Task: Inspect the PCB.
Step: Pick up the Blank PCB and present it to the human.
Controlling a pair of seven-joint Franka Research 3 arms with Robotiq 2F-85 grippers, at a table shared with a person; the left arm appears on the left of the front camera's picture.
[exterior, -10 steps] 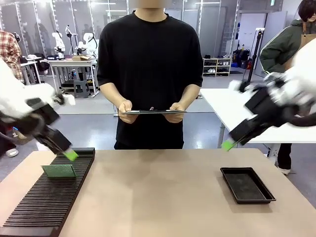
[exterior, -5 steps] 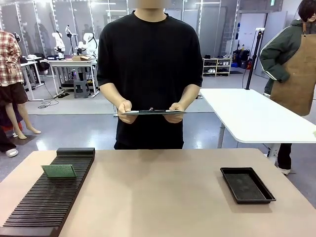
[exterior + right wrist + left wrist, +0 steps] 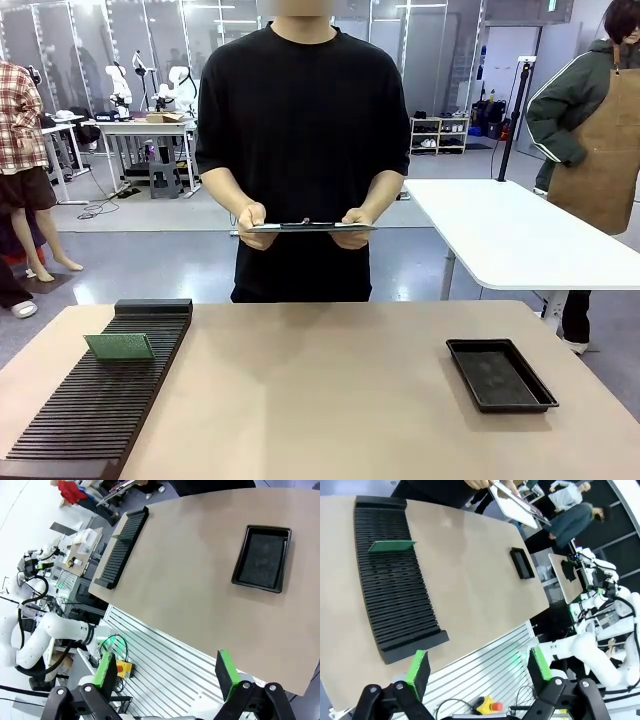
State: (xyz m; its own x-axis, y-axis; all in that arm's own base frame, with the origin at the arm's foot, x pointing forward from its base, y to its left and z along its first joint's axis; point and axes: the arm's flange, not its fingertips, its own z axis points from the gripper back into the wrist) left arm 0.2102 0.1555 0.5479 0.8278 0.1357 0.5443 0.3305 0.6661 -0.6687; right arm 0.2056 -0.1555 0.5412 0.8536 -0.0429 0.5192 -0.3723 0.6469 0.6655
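The green PCB [image 3: 120, 346] stands on edge in the slots of a long black ribbed rack [image 3: 95, 410] at the table's left; in the left wrist view the PCB [image 3: 392, 546] sits near the rack's far end [image 3: 395, 580]. My left gripper [image 3: 479, 665] hangs open and high above the table's near edge, nothing between its green pads. My right gripper [image 3: 168, 671] is also open and empty, high over the near edge. The person across the table holds a grey clipboard [image 3: 310, 227] in both hands.
A shallow black tray [image 3: 500, 373] lies at the table's right, also seen as the tray [image 3: 262, 557] from the right wrist. A white table [image 3: 510, 235] stands behind on the right, with another person beside it.
Both arms have withdrawn out of the front view: a second ago the left gripper hung high over the table on the PCB's side and the right one high on the tray's side. The PCB has not moved.
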